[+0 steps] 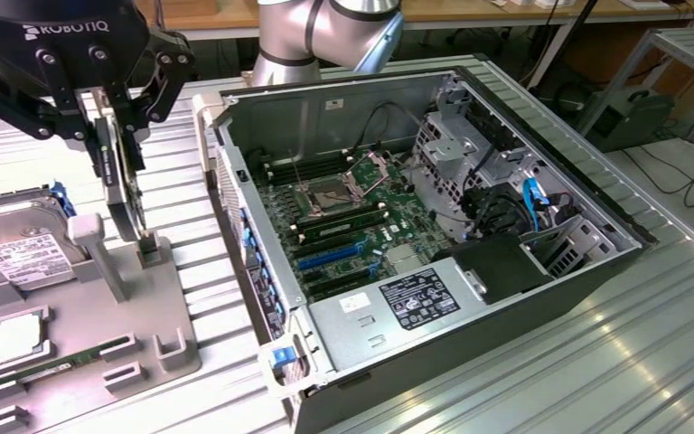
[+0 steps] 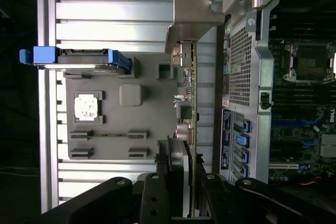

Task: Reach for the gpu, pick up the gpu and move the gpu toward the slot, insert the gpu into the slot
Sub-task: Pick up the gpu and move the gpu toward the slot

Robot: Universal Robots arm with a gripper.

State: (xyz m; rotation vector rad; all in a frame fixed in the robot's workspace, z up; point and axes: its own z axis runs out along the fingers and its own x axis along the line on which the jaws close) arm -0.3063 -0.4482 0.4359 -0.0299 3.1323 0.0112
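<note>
Fingers (image 1: 134,136) clench the thin dark gpu card (image 1: 118,190) at a grey tray (image 1: 142,316). Pick-up step, probably; reaching the narrow blue slot (image 1: 329,256) needs height.

Hard drive (image 1: 15,251) on grey fixture (image 1: 142,303) (beside open computer case (image 1: 540,321))

Black gripper (image 1: 108,136) on a silver Universal Robots arm (image 1: 311,32).
The gripper's matte black body bears white ROBOTIQ lettering (image 1: 68,28). Its jointed fingers (image 1: 154,90) are built from flat black links studded with round pivot screws. The arm is a smooth silver tube with a light blue rounded joint cap (image 1: 365,41).
</note>
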